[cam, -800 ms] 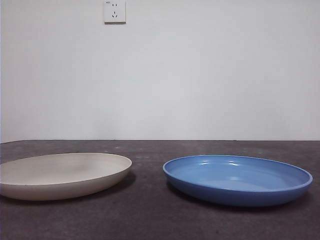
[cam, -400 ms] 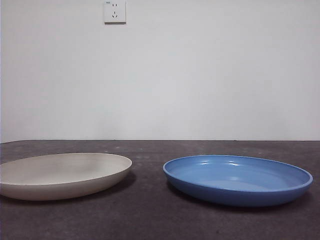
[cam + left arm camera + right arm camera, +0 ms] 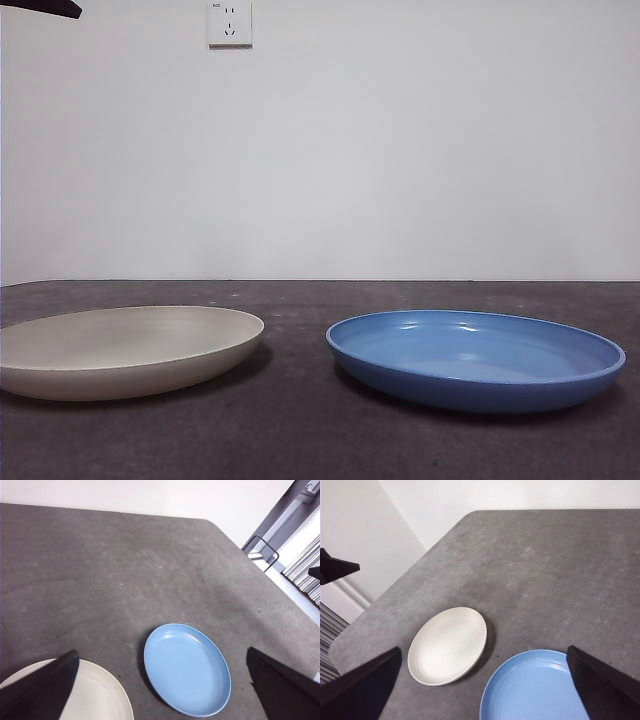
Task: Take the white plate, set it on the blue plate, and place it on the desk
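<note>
The white plate [image 3: 125,350] lies flat on the desk [image 3: 300,440] at the left. The blue plate [image 3: 475,358] lies beside it at the right, a small gap between them. Both plates are bare. High above the desk, my left gripper [image 3: 161,651] is open, over the white plate [image 3: 95,695] and blue plate [image 3: 187,670]. My right gripper [image 3: 483,650] is also open and high, looking down on the white plate [image 3: 449,645] and blue plate [image 3: 535,687]. Neither gripper touches a plate.
A black arm tip [image 3: 45,8] shows at the top left corner of the front view. A wall socket [image 3: 229,22] sits on the white wall behind. The desk's rounded corners and edges show in both wrist views.
A black arm tip has come into the front view's top left corner. Both plates lie where they were.
</note>
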### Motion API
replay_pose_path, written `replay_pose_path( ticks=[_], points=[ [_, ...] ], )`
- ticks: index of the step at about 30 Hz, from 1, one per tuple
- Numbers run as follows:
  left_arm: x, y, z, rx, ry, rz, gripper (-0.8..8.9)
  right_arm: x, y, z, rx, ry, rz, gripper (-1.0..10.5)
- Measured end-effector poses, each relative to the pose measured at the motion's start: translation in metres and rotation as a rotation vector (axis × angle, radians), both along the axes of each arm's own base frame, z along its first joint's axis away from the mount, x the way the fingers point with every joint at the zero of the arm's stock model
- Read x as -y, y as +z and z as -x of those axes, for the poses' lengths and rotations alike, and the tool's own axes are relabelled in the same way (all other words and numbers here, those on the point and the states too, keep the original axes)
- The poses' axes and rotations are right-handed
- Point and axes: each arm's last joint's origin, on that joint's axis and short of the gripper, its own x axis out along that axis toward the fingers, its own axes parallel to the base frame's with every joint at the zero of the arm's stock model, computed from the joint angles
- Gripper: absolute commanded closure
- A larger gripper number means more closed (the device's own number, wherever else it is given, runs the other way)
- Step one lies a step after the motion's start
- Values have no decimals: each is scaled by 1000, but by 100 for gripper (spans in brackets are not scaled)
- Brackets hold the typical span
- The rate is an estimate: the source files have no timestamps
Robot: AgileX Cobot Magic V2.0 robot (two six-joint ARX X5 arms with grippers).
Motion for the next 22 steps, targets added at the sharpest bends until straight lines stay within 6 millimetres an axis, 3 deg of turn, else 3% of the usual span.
replay_pose_path(
  ticks=[10, 22],
  points=[
    [-11, -15, 0, -170, 59, -26, 250, 0, -3, 1, -36, 1, 4, 347],
    [-39, -69, -52, -540, 209, -44, 255, 0, -7, 4, -86, 1, 9, 347]
  ],
)
